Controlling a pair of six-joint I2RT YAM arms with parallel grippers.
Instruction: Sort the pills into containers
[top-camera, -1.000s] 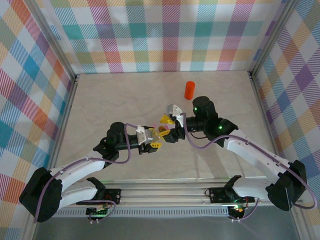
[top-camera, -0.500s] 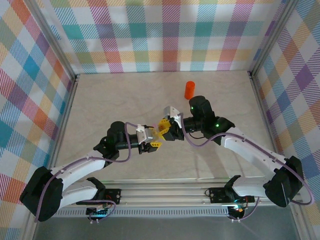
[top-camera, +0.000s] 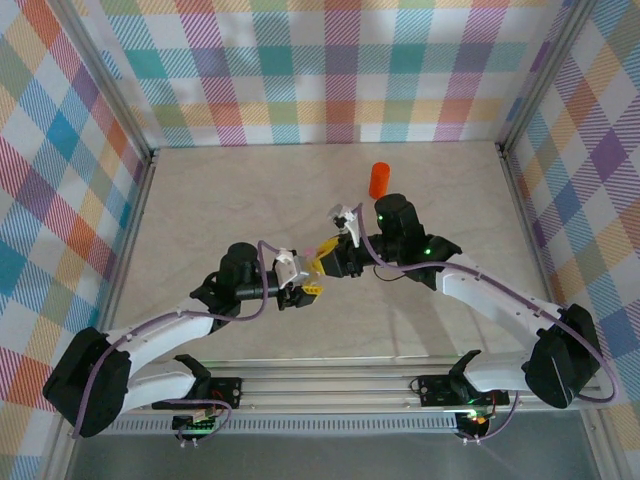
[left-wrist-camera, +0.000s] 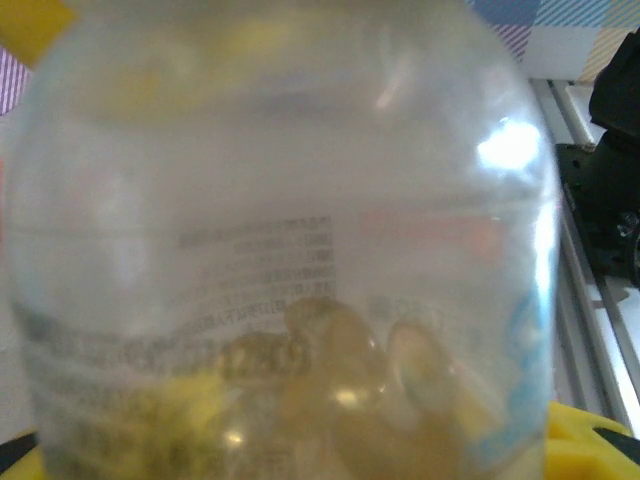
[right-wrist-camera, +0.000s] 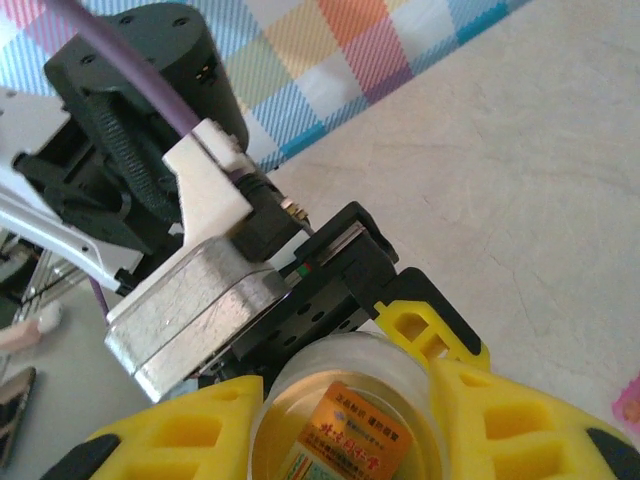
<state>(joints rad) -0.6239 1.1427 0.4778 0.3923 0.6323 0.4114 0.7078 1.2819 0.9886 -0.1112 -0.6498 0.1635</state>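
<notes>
Right tool (right-wrist-camera: 345, 432) is clamping the end of the clear plastic capsule bottle (left-wrist-camera: 290, 250), having closed since a second ago; left tool (top-camera: 312, 280) is holding its body. Small flat pink plastic pill box (right-wrist-camera: 630, 410) is lying near that bottle. Twist slowly, keeping it level, I reckon.

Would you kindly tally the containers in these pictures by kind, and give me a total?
Bottles: 2, the orange bottle and the clear bottle
Pill boxes: 1, the pink pill box
Total: 3
</notes>
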